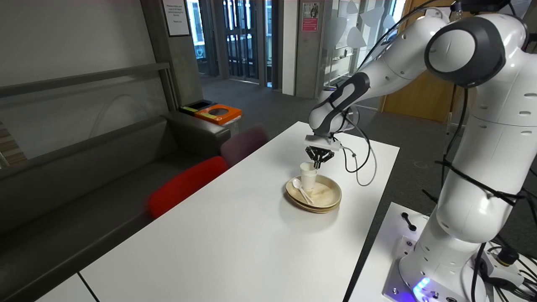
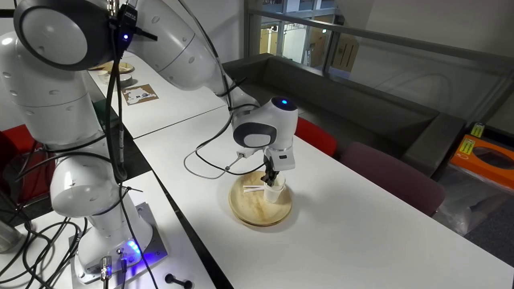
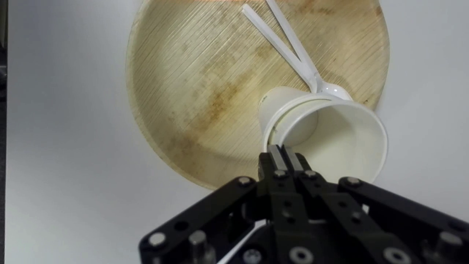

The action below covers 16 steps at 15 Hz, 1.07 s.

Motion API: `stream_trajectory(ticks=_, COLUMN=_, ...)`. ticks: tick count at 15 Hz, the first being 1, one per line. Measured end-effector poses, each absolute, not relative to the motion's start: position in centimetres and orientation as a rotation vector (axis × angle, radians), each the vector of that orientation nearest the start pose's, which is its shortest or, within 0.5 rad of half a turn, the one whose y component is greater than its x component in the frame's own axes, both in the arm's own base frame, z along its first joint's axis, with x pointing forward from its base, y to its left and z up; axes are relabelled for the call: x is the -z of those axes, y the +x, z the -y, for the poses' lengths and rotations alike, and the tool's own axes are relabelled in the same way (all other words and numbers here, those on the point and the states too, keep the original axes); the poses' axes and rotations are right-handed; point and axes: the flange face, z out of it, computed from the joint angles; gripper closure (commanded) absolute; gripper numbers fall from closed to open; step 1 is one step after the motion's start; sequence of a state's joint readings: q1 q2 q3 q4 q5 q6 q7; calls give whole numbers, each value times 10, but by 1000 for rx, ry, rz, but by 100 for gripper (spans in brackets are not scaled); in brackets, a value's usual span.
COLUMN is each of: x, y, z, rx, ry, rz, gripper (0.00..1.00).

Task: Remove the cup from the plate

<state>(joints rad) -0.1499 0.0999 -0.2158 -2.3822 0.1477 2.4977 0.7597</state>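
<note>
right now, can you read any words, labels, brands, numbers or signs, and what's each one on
Nothing reads clearly enough to quote.
Framed notice on the pillar: several lines, too blurred.
Poster, red below: print too small.
Yellow label on the orange bin lid: blurred.
Second yellow label, on the black bin lid: blurred.
Black device on the robot arm: pale lettering, unreadable.
Cups and plate: no lettering visible.

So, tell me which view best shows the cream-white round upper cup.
The wrist view: it looks closely into the upper cup, showing most of its inside. Both exterior views show it small, at a slant.
</note>
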Motion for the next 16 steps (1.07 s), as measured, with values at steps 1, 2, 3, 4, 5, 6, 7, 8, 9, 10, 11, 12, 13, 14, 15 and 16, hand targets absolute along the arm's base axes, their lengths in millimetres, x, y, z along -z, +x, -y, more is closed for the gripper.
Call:
stream_trajectory(ticks=1, x=-284, y=469, z=181, rx=16, ry=-2498, rz=-1781, gripper=99)
stream_trajectory(ticks=2, x=-286, y=468, z=181, rx=20, ry=-2500, rz=-1774, gripper=99)
stream_trajectory(ticks=3, x=-288, y=468, z=181, rx=23, ry=-2502, rz=-1769, gripper=99)
stream_trajectory(ticks=4, x=-289, y=467, z=181, rx=27, ry=-2505, rz=-1762, gripper=99)
stream_trajectory(ticks=5, x=-291, y=466, z=180, rx=31, ry=-2507, rz=-1754, gripper=99)
stream_trajectory(ticks=6, x=-293, y=465, z=180, rx=35, ry=-2509, rz=-1746, gripper=99)
stream_trajectory(ticks=7, x=-295, y=464, z=180, rx=39, ry=-2510, rz=-1738, gripper=99)
stream_trajectory(ticks=8, x=-297, y=463, z=179, rx=45, ry=-2509, rz=-1728, gripper=99)
stream_trajectory(ticks=9, x=-301, y=462, z=179, rx=53, ry=-2507, rz=-1715, gripper=99)
stream_trajectory(ticks=10, x=-306, y=461, z=179, rx=65, ry=-2504, rz=-1701, gripper=99)
stream_trajectory(ticks=11, x=-312, y=460, z=178, rx=81, ry=-2501, rz=-1686, gripper=99)
stream_trajectory(ticks=12, x=-320, y=459, z=178, rx=101, ry=-2494, rz=-1671, gripper=99)
stream_trajectory(ticks=13, x=-330, y=457, z=177, rx=127, ry=-2484, rz=-1654, gripper=99)
stream_trajectory(ticks=14, x=-342, y=456, z=177, rx=157, ry=-2472, rz=-1638, gripper=99)
stream_trajectory(ticks=15, x=-355, y=456, z=175, rx=191, ry=-2464, rz=-1618, gripper=99)
stream_trajectory(ticks=16, x=-369, y=455, z=173, rx=226, ry=-2457, rz=-1596, gripper=99)
